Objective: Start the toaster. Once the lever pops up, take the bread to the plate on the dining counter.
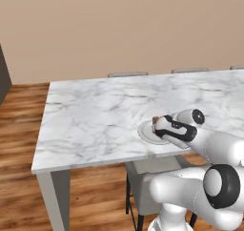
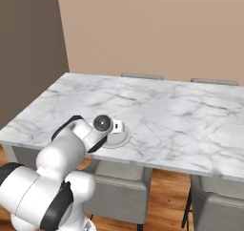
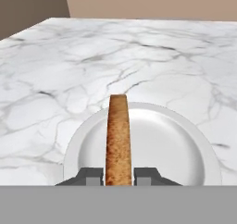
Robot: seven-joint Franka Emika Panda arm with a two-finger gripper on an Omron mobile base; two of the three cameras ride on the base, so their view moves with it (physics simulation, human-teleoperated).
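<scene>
The long white, grey-veined marble dining surface (image 1: 105, 120) on plain grey legs stretches away ahead of and to both sides of the jaws, with grey upholstered chairs (image 2: 119, 189) tucked under its near edge below them. The white arm reaches over that near edge, and its two-finger gripper (image 3: 118, 174) hangs just above the round, flat, white-grey plate (image 3: 171, 144), which lies directly beneath and just ahead of the jaws, near the surface's front edge.

Judging by how things lie, the task is almost finished: the toaster part appears to be done, since the bread is out and has been carried to the dining surface. What is left is the release, letting the slice down onto the plate and drawing the hand clear.

The small brown-crusted slice of bread (image 3: 118, 135) stands on edge between the jaws, which are pinching it from either side at its lower end; it projects straight out ahead of them over the middle of the plate. In the left base view the crust (image 1: 155, 120) pokes out just past the hand, above the plate's far part. Whether the slice already touches the plate cannot be told.
</scene>
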